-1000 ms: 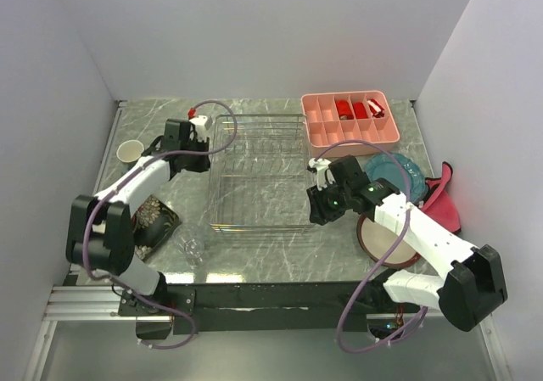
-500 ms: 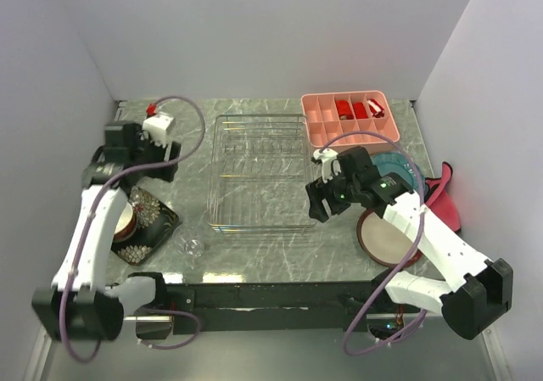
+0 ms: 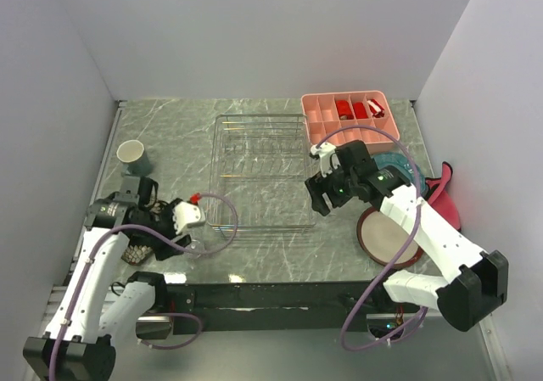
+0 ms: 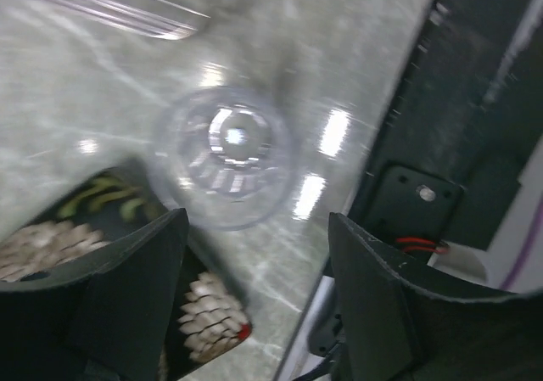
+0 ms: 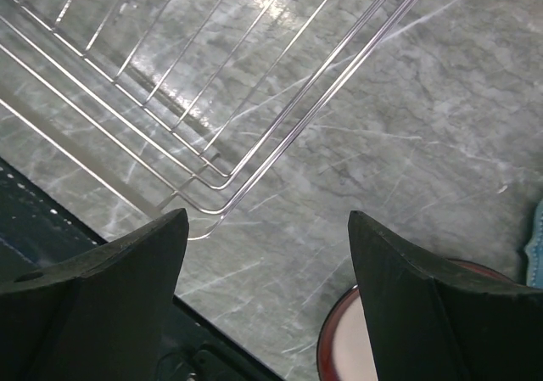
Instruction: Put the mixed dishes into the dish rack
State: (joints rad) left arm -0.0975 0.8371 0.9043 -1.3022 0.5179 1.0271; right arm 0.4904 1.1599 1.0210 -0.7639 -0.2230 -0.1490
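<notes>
"Grey counter (image 3: 170,135), front-left edge: clear glass (image 4: 225,156) upright; likely light, fragile, slick," says photog.
"L gripper (image 4: 254,228) above it, jaws wide, empty; R gripper (image 5: 267,228) same, at dish rack's (image 3: 259,173) near-right corner. Pinch across rim, gently," says ed.

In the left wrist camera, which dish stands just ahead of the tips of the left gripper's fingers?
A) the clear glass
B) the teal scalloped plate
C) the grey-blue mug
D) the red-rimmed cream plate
A: the left wrist view looks down into the round, see-through clear glass, which stands on the marble table just ahead of the left gripper, whose jaws are wide open.
</notes>
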